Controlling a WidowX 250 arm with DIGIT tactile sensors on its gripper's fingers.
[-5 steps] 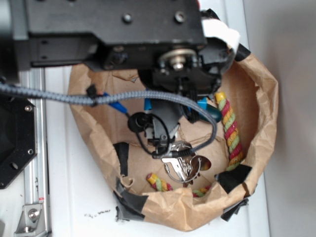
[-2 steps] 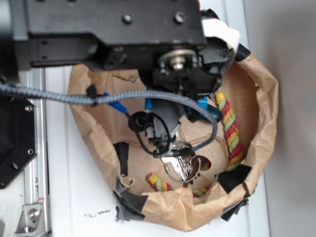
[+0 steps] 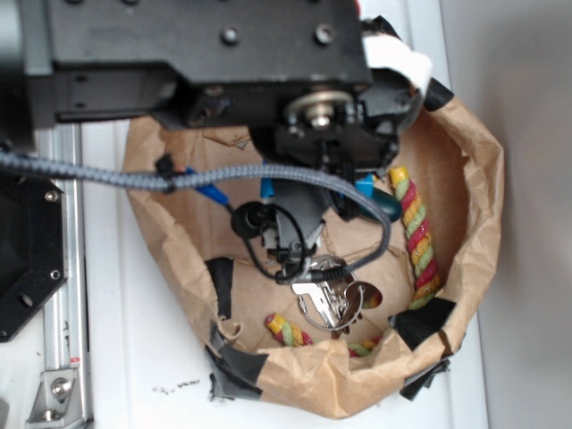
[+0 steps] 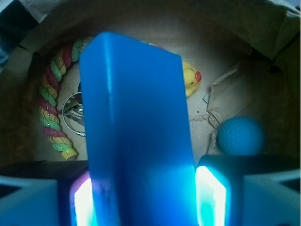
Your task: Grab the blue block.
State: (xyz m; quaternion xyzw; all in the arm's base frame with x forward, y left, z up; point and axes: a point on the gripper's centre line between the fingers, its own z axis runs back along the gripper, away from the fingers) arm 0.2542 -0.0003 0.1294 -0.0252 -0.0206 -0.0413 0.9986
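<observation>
The wrist view is filled by the blue block (image 4: 136, 117), a smooth blue brick that stands on end between my gripper's (image 4: 141, 193) glowing pads (image 4: 210, 197). The jaws press on both of its sides, so the gripper is shut on it. The block hangs above the floor of the brown paper bag (image 4: 221, 33). In the exterior view the black arm (image 3: 295, 98) covers the gripper. Only small blue edges (image 3: 364, 188) show under the arm there.
On the bag's floor lie a coloured rope toy (image 4: 51, 113), a metal key ring (image 4: 71, 117), a yellow duck (image 4: 190, 77) and a round blue ball (image 4: 241, 136). A dark teal toy (image 3: 387, 207) peeks out beside the rope (image 3: 416, 237). The paper wall (image 3: 478, 206) rings it all.
</observation>
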